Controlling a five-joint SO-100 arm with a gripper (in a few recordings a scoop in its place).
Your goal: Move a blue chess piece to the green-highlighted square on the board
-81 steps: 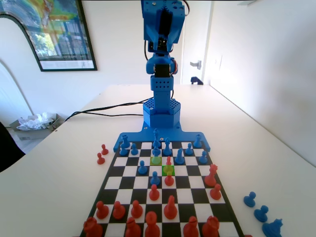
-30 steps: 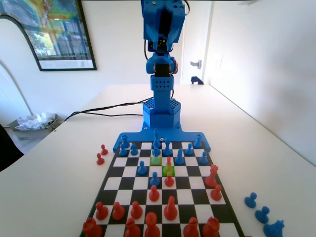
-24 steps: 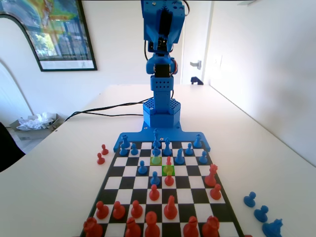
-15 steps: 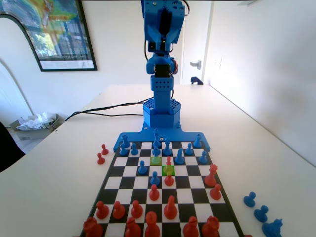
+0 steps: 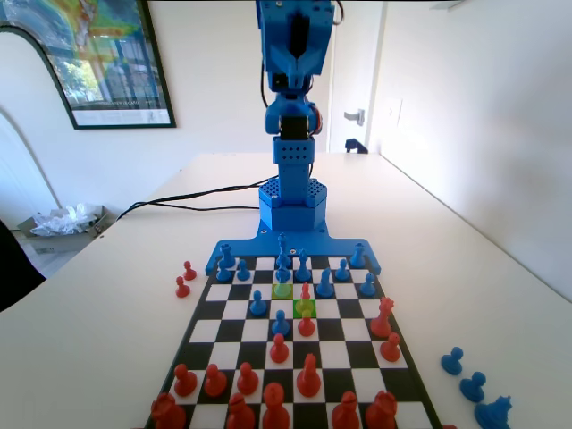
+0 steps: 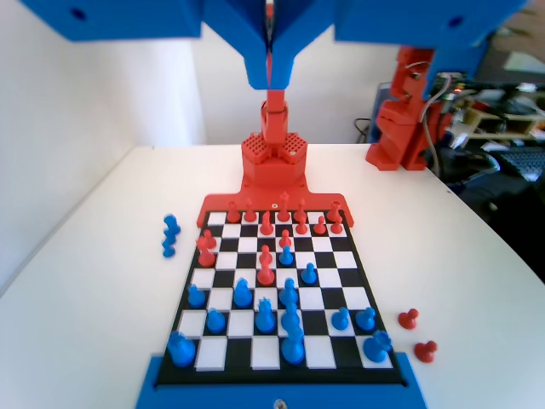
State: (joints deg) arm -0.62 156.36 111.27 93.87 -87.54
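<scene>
White counter [image 5: 107,340] carries the black-and-white chessboard [image 5: 234,308]. We see the blue two-finger gripper's fingers [image 6: 271,72] pressed together, high above it, holding nothing. Bright green square [image 5: 305,307] holds a red pawn [image 5: 306,293].

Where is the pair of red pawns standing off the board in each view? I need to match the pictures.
Fixed view: the red pawns stand on the table left of the board, toward its far end.
Wrist view: the red pawns stand on the table right of the board, toward the picture's bottom.
Shared landmark: the off-board blue pieces on the opposite side.
</scene>
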